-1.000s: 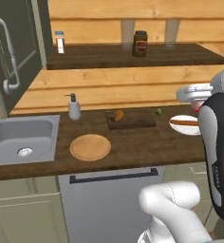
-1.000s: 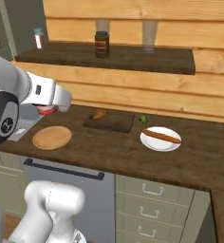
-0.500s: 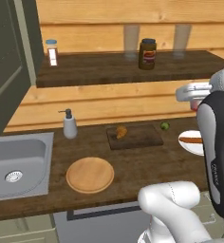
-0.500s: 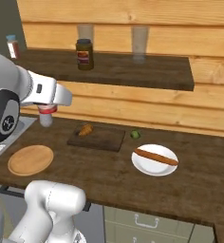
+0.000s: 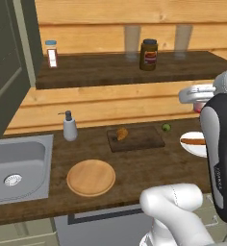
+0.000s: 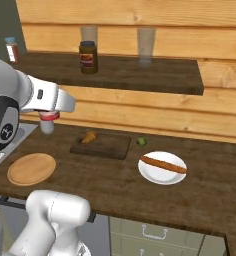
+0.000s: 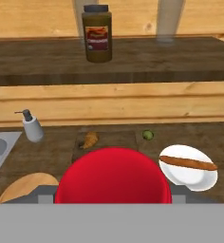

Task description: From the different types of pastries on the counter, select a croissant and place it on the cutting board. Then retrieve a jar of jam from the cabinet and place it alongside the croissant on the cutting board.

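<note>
Jam jar [image 7: 113, 174] sits clamped between my fingers [image 6: 49, 116], red top toward the hand camera, held above the desk [image 6: 115, 175]. Beyond them, the croissant [image 5: 121, 134] lies on the board [image 5: 139, 139].

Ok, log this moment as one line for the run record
croissant: on cutting board | jar of jam: held in pincer, above counter | stick pastry: on white plate | next: probably set jar beside croissant

one croissant [image 5: 121, 133], one stick pastry [image 6: 163, 164], two glasses [image 6: 89, 36], one jam jar [image 7: 113, 175]
</note>
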